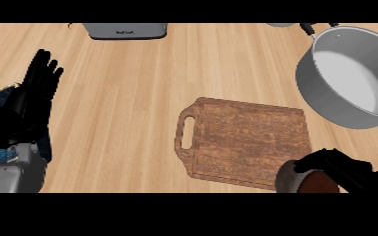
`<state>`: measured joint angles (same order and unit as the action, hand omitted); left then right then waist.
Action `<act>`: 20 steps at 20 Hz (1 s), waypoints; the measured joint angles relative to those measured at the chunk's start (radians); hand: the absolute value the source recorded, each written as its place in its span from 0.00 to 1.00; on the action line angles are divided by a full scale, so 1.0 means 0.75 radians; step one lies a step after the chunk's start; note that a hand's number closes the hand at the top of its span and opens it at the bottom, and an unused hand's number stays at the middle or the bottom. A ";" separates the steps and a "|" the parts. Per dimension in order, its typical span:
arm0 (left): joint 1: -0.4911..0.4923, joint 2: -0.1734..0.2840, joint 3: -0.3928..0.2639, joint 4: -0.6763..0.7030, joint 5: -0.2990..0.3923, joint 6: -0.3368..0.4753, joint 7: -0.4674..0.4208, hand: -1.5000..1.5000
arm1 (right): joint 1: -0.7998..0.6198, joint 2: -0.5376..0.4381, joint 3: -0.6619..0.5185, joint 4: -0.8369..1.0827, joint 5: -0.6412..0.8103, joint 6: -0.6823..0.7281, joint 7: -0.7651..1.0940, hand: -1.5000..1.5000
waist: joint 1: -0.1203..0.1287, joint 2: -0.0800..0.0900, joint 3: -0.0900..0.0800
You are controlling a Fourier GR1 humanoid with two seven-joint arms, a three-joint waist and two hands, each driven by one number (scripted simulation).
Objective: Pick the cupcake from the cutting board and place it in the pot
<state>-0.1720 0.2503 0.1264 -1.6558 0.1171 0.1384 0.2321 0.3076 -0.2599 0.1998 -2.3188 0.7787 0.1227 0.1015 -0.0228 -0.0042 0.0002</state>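
A brown wooden cutting board [247, 140] with a handle slot lies at the centre right of the counter. At its lower right corner my right hand [341, 169] is curled round the cupcake [306, 181], of which a brown, reddish base shows under the fingers. The grey metal pot [343, 75] stands at the far right, its open inside pale and bare, a dark handle at its top. My left hand [37, 87] rests open at the left edge, fingers pointing up.
A grey appliance [125, 30] sits at the back edge, left of centre. Light wooden counter [125, 110] stretches between the left hand and the board.
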 measured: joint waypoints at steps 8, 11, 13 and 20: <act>-0.026 -0.022 -0.020 0.000 -0.014 0.003 0.015 0.50 | -0.215 -0.016 -0.438 0.035 -0.279 0.075 0.084 1.00 | 0.021 0.005 0.000; -0.014 -0.036 -0.028 0.005 -0.028 0.005 -0.003 0.50 | -0.305 -0.063 -0.603 0.109 -0.467 0.131 0.099 1.00 | 0.025 0.005 0.000; -0.020 -0.045 -0.035 0.008 -0.039 0.009 -0.002 0.50 | -0.378 -0.102 -0.681 0.211 -0.526 0.146 0.086 1.00 | 0.028 0.005 0.000; -0.031 -0.042 -0.025 -0.009 -0.033 -0.012 0.018 0.50 | -0.628 -0.195 -0.815 0.661 -0.627 0.143 -0.017 1.00 | 0.038 0.008 0.000</act>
<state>-0.1950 0.2186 0.1073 -1.6628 0.0925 0.1296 0.2458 -0.1631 -0.4060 -0.4111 -1.8227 0.3081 0.2300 0.0884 0.0059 0.0018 0.0003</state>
